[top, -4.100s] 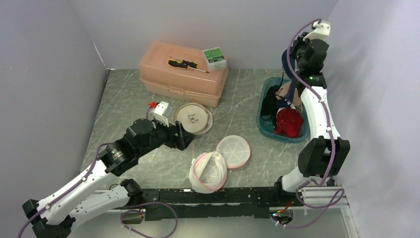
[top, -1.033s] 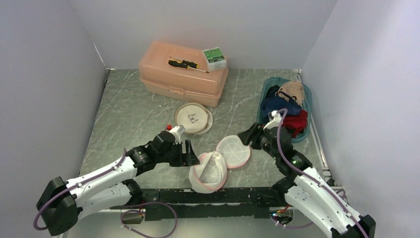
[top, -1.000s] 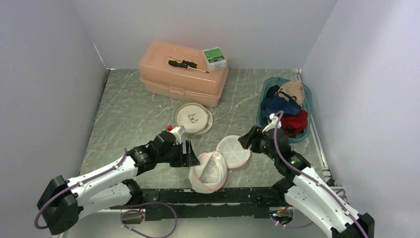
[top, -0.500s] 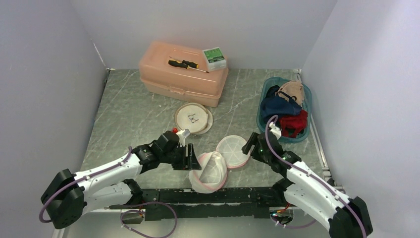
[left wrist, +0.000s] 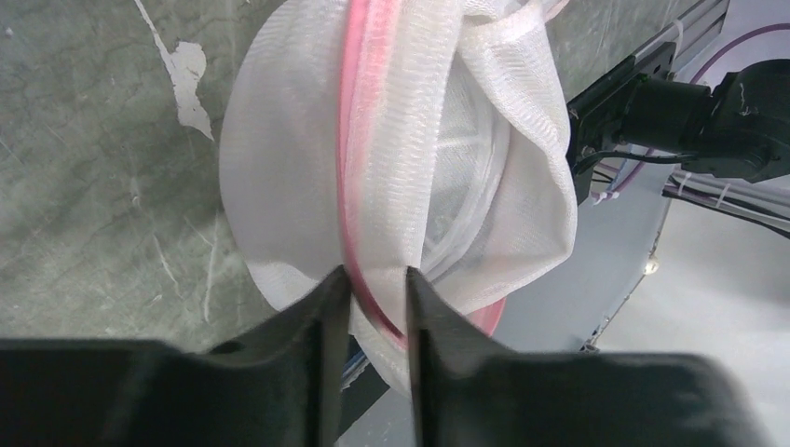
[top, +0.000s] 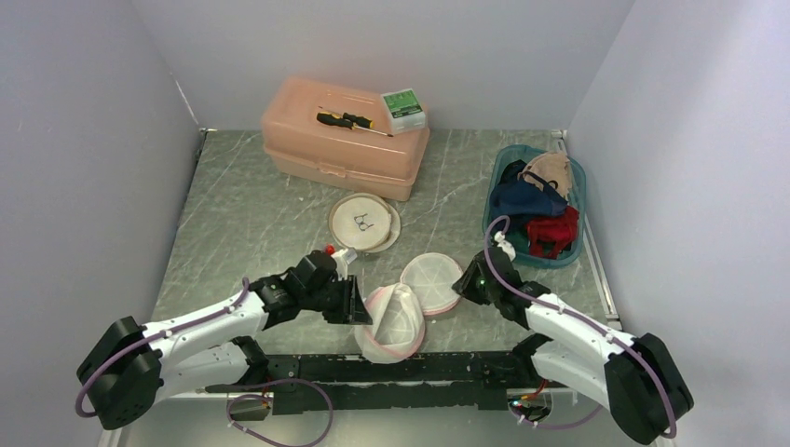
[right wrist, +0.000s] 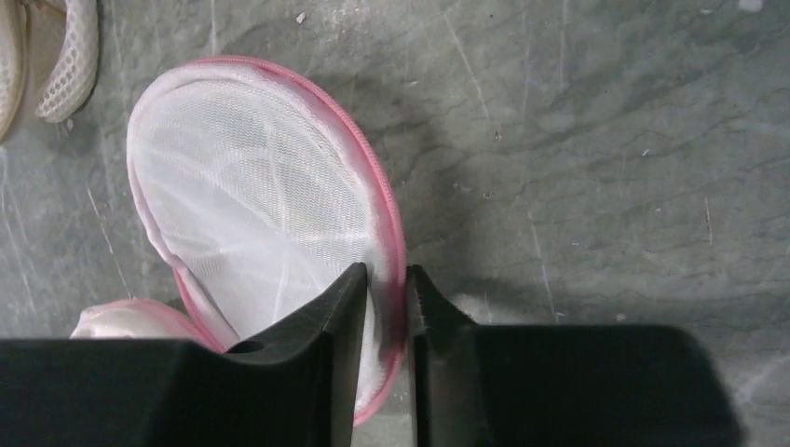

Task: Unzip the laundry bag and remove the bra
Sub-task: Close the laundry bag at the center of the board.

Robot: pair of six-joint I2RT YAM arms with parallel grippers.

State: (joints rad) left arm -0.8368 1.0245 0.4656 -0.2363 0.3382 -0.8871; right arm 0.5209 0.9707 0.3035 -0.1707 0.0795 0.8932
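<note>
**Laundry bag** [top: 399,321], white mesh with a pink zip rim [left wrist: 359,140], lying at the near edge of the table [top: 251,214] between both arms. Left gripper [left wrist: 375,284]: fingers narrow, pinching the rim of the slumped half. Right gripper [right wrist: 387,279]: fingers narrow, astride the rim of the flat round panel [right wrist: 251,214]. The opposed holds probably serve to part the two halves. The bra cannot be made out through the mesh.

Mesh of the laundry bag [left wrist: 279,186] veils whatever lies inside, and the left end effector [left wrist: 375,279] covers a bit of its left edge.
</note>
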